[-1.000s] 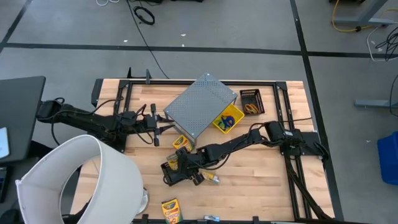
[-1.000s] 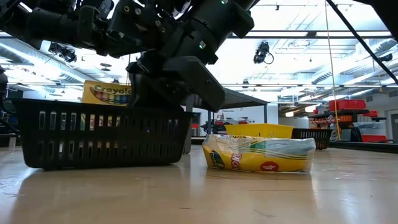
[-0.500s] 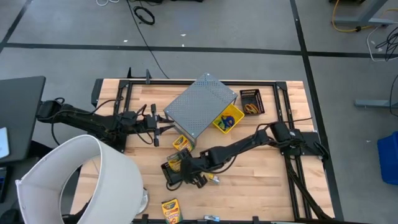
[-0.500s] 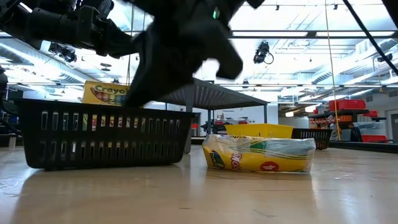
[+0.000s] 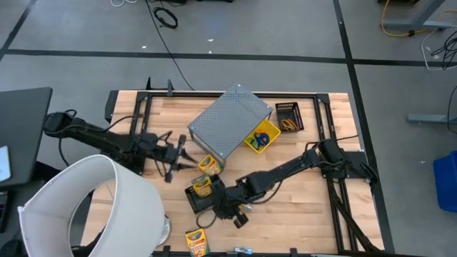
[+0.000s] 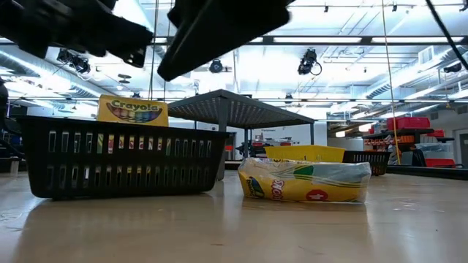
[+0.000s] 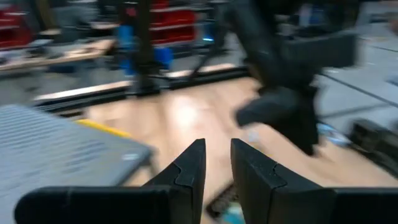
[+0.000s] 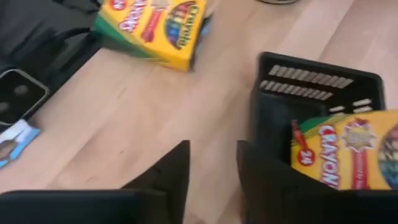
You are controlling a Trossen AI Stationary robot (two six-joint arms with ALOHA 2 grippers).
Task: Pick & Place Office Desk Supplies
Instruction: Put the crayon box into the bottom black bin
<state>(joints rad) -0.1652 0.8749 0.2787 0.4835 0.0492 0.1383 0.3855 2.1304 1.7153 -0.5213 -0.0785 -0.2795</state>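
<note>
Wooden tabletop [image 5: 300, 207] carries a black basket [image 8: 314, 93] with a crayon box [image 8: 348, 155] lying in it, just ahead of the right gripper [image 8: 211, 165], whose fingers stand apart and empty. Another crayon box [image 8: 155, 25] lies farther off. Left gripper [image 7: 214, 165] hovers near the grey box [image 5: 228, 121], fingers slightly apart, empty.

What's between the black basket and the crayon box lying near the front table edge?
In the high view, bare wood and a loop of the right arm's black cable separate the black basket from the crayon box; the right gripper hangs beside that gap.
</note>
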